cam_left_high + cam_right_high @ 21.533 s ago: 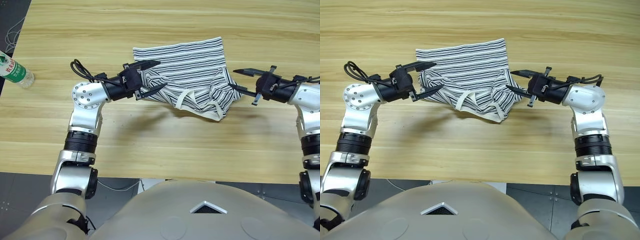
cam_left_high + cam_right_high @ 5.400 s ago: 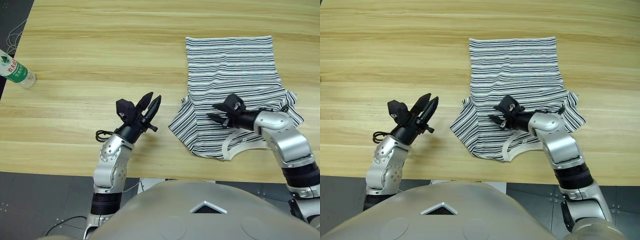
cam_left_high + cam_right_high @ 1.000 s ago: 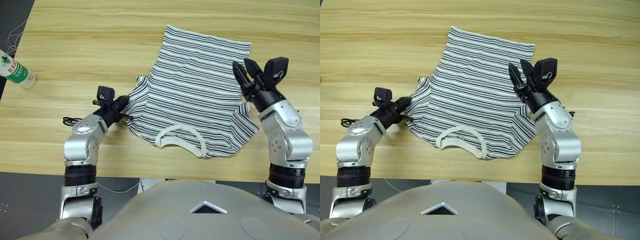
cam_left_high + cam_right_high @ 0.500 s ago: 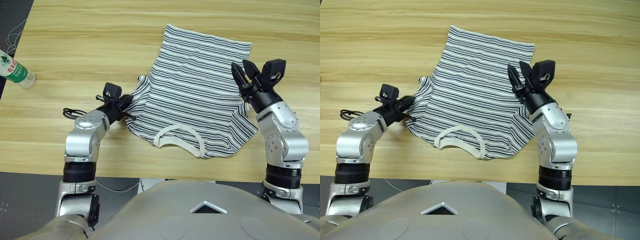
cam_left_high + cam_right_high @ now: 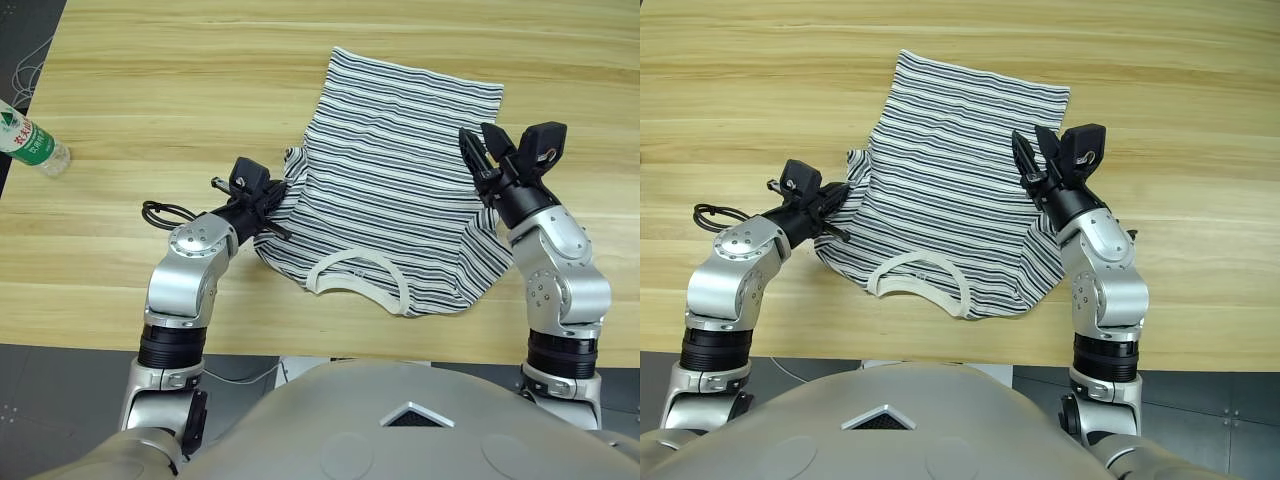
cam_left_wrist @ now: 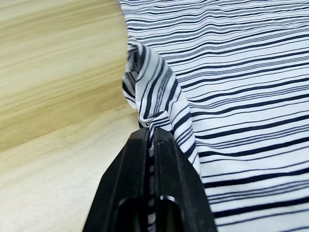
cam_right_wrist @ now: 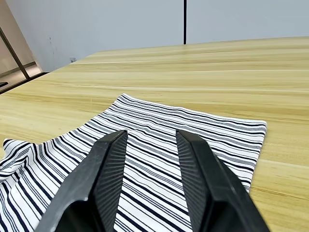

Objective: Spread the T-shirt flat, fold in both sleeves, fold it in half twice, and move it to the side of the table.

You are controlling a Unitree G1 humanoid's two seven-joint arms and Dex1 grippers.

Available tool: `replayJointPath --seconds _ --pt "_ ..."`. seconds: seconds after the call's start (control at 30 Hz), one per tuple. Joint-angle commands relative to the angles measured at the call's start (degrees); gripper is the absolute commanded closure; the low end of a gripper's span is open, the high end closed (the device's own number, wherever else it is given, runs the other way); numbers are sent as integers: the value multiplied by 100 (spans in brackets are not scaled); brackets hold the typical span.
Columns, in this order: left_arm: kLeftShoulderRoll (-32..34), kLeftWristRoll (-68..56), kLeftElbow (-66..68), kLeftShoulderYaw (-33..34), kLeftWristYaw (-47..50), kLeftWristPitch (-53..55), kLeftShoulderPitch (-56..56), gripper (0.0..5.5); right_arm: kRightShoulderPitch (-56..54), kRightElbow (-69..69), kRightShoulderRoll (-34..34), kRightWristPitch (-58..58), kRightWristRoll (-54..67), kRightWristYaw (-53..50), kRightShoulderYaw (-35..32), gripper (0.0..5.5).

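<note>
A black-and-white striped T-shirt (image 5: 400, 190) lies on the wooden table (image 5: 150, 80), its cream collar (image 5: 330, 268) toward the near edge. My left gripper (image 5: 287, 193) is shut on the shirt's left sleeve (image 6: 149, 92), which is bunched and lifted slightly over the shirt's left edge. In the left wrist view the pinched fabric sits right at the left gripper (image 6: 150, 134). My right gripper (image 5: 478, 142) hovers open above the shirt's right side, holding nothing. In the right wrist view its two fingers (image 7: 110, 164) frame the flat hem part of the shirt (image 7: 203, 123).
A plastic water bottle (image 5: 30, 142) lies at the table's far left edge. Bare wood stretches left of the shirt and behind it. The collar end lies close to the table's near edge (image 5: 300, 350).
My left gripper has carried the pinched left sleeve rightward, in toward the shirt's body. The right gripper has drifted slightly left and stays open.
</note>
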Motion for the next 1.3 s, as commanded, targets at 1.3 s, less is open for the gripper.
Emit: replayJointPath --seconds 1.3 --pt "65 742 -254 -1058 -203 -453 368 482 -37 84 10 -43 -68 24 23 365"
